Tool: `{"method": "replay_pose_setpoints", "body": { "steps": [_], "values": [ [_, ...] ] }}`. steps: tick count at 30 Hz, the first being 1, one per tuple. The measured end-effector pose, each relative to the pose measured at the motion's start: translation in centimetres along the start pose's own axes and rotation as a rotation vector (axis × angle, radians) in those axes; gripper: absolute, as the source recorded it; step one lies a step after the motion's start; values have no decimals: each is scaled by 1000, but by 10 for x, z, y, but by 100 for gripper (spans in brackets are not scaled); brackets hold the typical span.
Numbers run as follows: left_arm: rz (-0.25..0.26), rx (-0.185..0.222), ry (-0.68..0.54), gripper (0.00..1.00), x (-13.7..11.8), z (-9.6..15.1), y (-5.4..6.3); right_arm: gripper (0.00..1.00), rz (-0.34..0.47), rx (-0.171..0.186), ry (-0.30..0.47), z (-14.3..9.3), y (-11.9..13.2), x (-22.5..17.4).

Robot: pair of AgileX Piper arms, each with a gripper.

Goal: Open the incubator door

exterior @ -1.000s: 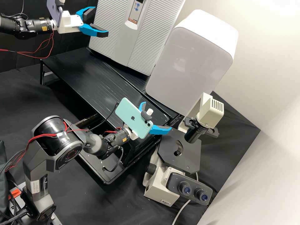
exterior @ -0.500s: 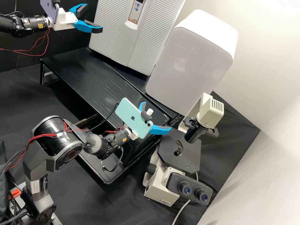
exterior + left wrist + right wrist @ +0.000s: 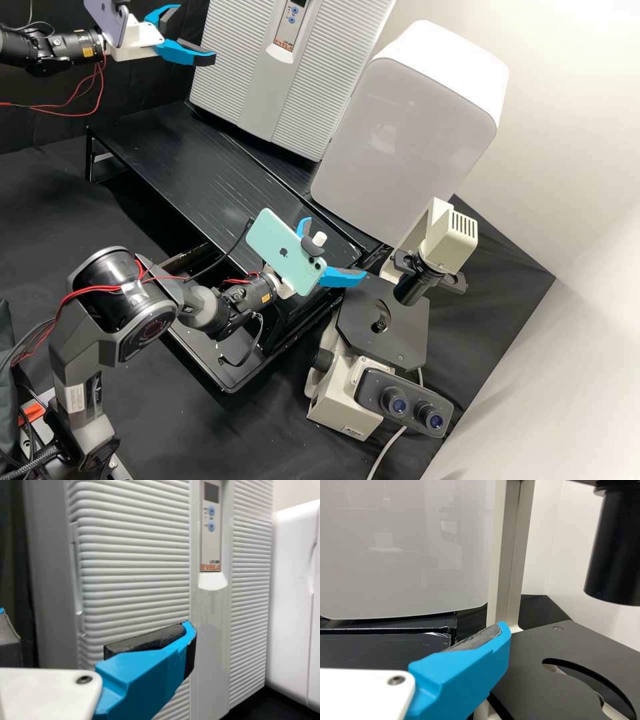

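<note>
Your left gripper [image 3: 195, 35] hung open at far left, near the closed incubator door [image 3: 257, 100]; your right gripper [image 3: 335, 250] stood open near the microscope [image 3: 343, 403].

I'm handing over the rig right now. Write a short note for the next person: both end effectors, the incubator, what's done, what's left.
Left end effector: open, nothing held, at the incubator's ribbed front.
Right end effector: open, nothing held, near the microscope.
Incubator: on the black stand, beside the white box.
Done: left arm is near the incubator; door looks shut.
Left: get a hold on the door and swing it open.
</note>
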Motion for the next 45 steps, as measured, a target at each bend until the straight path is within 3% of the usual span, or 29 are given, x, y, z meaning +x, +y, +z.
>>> {"method": "replay_pose_setpoints", "body": {
  "steps": [7,25,45],
  "values": [
    [-4,-1,-57,100,13,10,2,100,0,0,0,0,0,0],
    [7,-16,-129,100,13,38,5,100,0,0,0,0,0,0],
    [9,-19,-113,100,12,35,6,100,0,0,0,0,0,0]
  ]
}}
